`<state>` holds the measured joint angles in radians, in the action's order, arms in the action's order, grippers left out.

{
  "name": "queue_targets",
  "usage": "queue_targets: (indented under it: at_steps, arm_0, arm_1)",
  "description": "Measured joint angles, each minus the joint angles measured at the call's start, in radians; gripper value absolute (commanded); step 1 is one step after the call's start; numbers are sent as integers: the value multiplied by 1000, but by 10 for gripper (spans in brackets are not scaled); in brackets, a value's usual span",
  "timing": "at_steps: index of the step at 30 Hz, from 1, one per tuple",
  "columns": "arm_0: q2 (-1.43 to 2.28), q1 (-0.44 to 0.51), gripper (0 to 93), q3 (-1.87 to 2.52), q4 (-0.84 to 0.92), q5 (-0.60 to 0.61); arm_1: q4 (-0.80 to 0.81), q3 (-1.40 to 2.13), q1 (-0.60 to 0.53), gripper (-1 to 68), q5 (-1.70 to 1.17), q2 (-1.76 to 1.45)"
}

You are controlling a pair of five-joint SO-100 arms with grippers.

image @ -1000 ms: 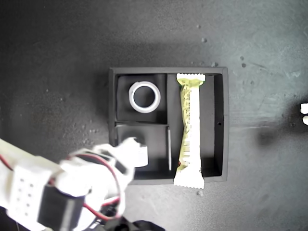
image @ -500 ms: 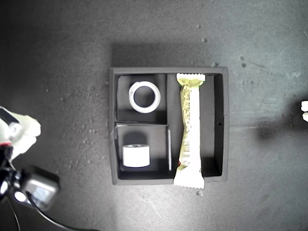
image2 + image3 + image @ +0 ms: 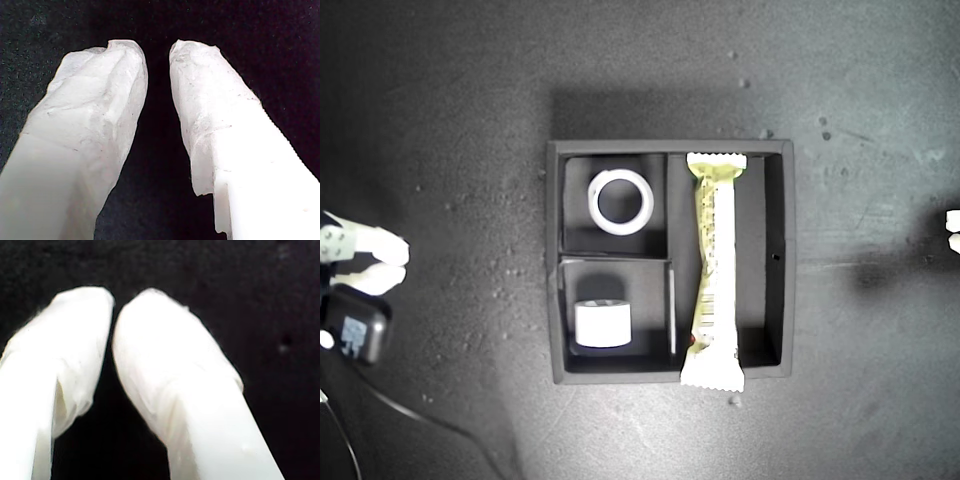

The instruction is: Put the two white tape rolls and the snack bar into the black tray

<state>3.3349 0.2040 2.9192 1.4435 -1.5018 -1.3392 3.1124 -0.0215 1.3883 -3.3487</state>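
In the exterior view, all the task's things sit well apart from any claw. A white claw (image 3: 400, 262) on an arm hangs at the 9 o'clock edge of that view, its two fingers slightly parted over bare counter (image 3: 440, 120), with a wide strip of dark surface between it and the black tray (image 3: 552, 260). A small white piece (image 3: 952, 235) pokes in at the 3 o'clock edge, too little of it showing to name. The wrist views show only dark counter, so I cannot tell which arm is which.

The first claw (image 3: 157, 50) is spread a little, a clear dark gap running between its fingers and nothing in it. The second claw (image 3: 113, 305) has its tips pressed almost together, only a sliver of dark between them, pinching nothing.

The tray lies near the middle of the exterior view. The wider tape roll (image 3: 592, 205) lies flat in the small compartment at 10 o'clock, its hole facing up. The smaller tape roll (image 3: 603, 324) is in the small compartment at 8 o'clock, showing its outer band rather than its hole. The snack bar (image 3: 715, 270) fills the long compartment on the 3 o'clock side, running from 12 to 6, one crimped end on the 12 o'clock wall and the other overhanging the 6 o'clock wall.
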Motion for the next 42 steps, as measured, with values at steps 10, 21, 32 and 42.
queue_targets:
  at_steps: [10, 21, 32, 42]
  arm_0:
    - [0, 34, 1, 158, -95, -38]
    - [0, -8, 2, 160, -84, -77]
    - [0, -8, 2, 160, -84, 103]
    - [0, -8, 2, 160, -84, 126]
  arm_1:
    - [0, 0, 0, 27, 0, 0]
    - [0, 0, 0, 27, 0, 0]
    - [0, 0, 0, 27, 0, 0]
    - [0, 0, 0, 27, 0, 0]
